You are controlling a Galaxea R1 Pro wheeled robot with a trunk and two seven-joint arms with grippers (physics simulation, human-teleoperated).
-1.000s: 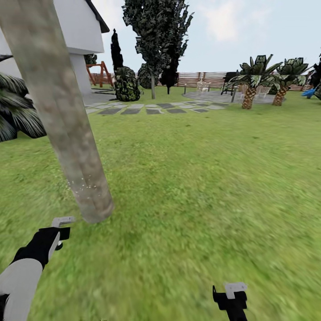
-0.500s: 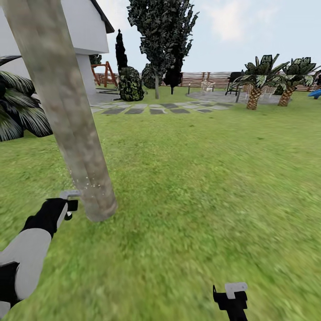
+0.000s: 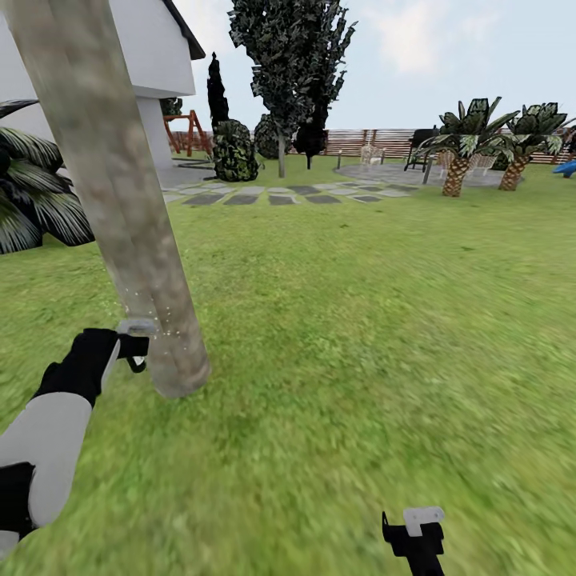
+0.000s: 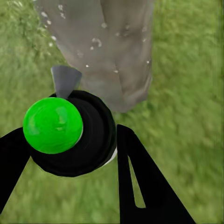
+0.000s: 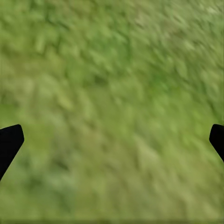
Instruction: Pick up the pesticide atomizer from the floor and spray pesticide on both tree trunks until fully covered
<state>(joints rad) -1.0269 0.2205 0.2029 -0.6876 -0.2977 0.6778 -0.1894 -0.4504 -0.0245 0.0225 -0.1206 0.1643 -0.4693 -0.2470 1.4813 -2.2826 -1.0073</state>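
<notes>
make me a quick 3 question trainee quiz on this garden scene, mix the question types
1. True or false: the left gripper is up beside the base of the tree trunk.
2. Multiple choice: what lies between the left gripper's fingers in the left wrist view? A) a black atomizer with a green top, B) a palm leaf, C) a stepping stone.
3. Fill in: the right gripper hangs open over the ____.

Key
1. True; whitish specks dot the trunk just above the gripper.
2. A; its grey nozzle points at the trunk.
3. Grass; the right wrist view has its fingertips far apart with nothing between them.
</notes>
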